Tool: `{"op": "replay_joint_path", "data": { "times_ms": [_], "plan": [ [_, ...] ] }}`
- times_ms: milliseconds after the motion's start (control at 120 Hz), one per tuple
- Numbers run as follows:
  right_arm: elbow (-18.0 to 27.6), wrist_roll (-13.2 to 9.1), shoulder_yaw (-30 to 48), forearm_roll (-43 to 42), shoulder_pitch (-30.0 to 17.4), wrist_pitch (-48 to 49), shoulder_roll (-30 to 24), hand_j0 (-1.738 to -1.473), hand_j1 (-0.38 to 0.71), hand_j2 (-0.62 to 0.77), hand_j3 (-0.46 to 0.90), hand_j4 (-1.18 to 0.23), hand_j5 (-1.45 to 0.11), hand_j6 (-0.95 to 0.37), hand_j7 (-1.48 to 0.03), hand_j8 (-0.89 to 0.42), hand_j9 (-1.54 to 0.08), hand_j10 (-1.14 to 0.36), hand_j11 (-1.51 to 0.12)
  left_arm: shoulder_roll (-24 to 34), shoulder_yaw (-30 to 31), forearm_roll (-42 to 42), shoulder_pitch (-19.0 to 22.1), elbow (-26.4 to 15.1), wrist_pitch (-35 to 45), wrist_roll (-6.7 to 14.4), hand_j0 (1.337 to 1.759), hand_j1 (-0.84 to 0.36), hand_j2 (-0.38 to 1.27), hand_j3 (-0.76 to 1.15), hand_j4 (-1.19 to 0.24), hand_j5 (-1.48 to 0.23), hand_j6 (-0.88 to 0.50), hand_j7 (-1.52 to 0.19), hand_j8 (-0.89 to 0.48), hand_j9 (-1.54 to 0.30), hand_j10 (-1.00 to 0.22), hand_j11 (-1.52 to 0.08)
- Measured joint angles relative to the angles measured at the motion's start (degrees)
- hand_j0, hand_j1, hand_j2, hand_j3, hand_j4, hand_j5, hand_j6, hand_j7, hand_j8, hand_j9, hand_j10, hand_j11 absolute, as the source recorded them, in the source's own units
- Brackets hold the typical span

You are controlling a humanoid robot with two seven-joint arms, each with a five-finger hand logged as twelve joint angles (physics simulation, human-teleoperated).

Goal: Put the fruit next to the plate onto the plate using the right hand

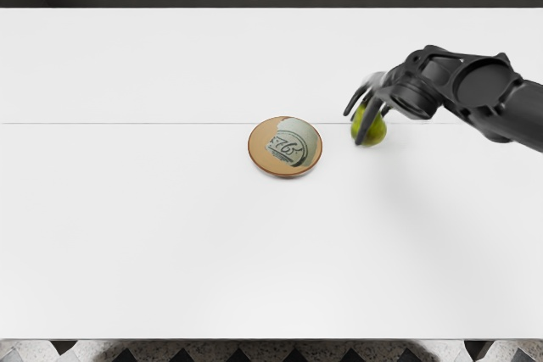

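A small yellow-green fruit (pixel 374 130) rests on the white table just right of the plate (pixel 285 147), a round brown-rimmed dish with a grey-green printed centre. My right hand (pixel 357 124) comes in from the right edge and hovers over the fruit. Its dark fingers (pixel 366 129) are spread and hang down around the fruit's left and front sides, one crossing in front of it. They do not look clamped onto it. A narrow gap of bare table separates fruit and plate. The left arm does not show.
The white table (pixel 170 235) runs wide to the left and toward the front edge. A thin seam crosses it at the plate's top rim. A dark wall lies behind the table, and checkered floor shows below its front edge.
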Motion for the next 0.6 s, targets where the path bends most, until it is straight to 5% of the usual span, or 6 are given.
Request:
{"op": "replay_joint_path", "data": {
  "times_ms": [417, 600],
  "plan": [
    [-4.36, 0.13, 5.71, 6.62, 6.49, 7.81, 9.55, -1.649, 0.30, 0.41, 0.00, -0.83, -1.20, -0.51, -1.12, -0.18, -1.17, -0.23, -1.14, 0.00, 0.00, 0.00, 0.03, 0.00, 0.00, 0.00, 1.658, 0.35, 0.00, 0.00, 0.00, 0.00, 0.00, 0.00, 0.00, 0.00, 0.00, 0.00],
    [-5.10, 0.16, 5.52, 6.31, 6.11, 7.46, 10.06, -1.654, -0.05, 0.17, 0.00, -0.37, -0.53, -0.24, -0.49, -0.10, -0.51, -0.12, -0.50, 0.00, 0.00, 0.00, 0.03, 0.00, 0.00, 0.00, 1.658, 0.35, 0.00, 0.00, 0.00, 0.00, 0.00, 0.00, 0.00, 0.00, 0.00, 0.00]
  ]
}}
